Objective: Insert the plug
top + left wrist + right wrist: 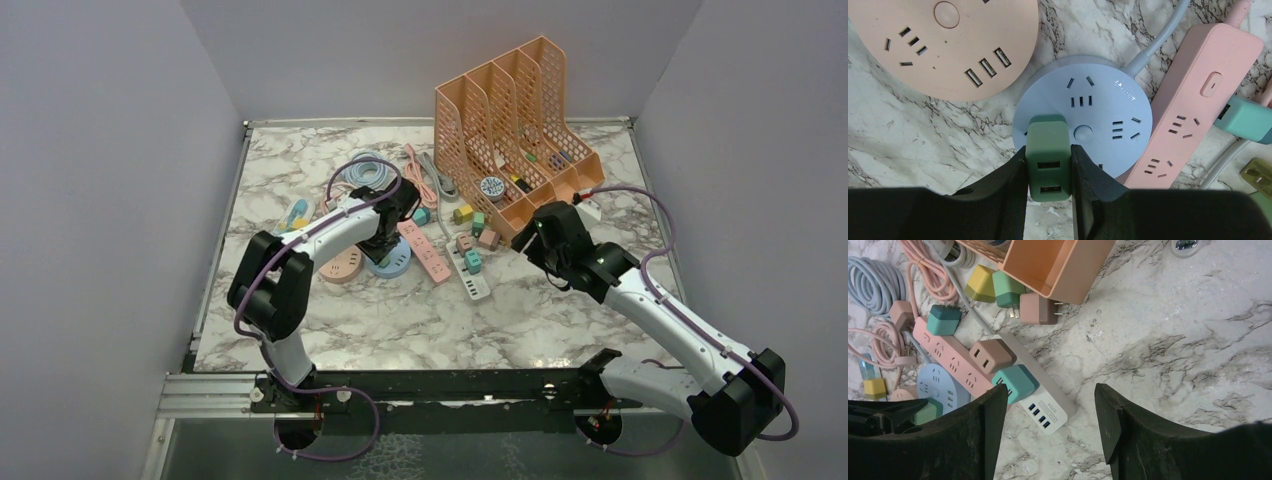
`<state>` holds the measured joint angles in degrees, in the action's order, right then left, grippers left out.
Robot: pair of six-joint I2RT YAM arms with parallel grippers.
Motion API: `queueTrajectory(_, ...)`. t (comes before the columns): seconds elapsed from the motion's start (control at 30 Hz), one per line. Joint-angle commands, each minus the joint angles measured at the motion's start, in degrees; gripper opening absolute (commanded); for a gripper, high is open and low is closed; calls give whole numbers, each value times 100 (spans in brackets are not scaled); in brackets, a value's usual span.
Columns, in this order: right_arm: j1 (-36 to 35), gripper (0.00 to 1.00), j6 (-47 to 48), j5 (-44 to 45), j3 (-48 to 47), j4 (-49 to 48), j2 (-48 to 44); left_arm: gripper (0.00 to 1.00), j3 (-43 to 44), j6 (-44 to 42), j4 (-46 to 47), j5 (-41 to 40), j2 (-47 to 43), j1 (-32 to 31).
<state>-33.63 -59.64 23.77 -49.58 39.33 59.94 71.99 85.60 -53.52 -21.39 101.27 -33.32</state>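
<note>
A: Checking the left gripper (1049,152): what do we hold?
B: We pinch the green plug (1047,132) between both fingers, its far end over the blue round socket hub (1098,95).
A: And the right gripper (1049,392)?
B: We see it spread wide above the marble table (1173,340), near the white power strip (1048,407).

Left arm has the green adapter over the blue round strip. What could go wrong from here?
1. The green adapter in the left gripper hides its prongs and the slots under it, so alignment cannot be checked. A skewed push may jam on the face of the blue round strip.
2. It sits near the strip's rim. Pressing there may tilt or slide the strip toward the pink strip. The right gripper is open, away, bracing nothing.
</note>
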Motion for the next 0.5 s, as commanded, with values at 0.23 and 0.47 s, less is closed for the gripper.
queueTrajectory(0.23, 32, 70, 136, 211, -153, 146, -83, 62, -276, -915, 22, -275, -620, -43)
queueTrajectory(0.47, 32, 71, 375, 645, -455, 454, 113, 75, 125, -1933, -40, -276, -1208, -43)
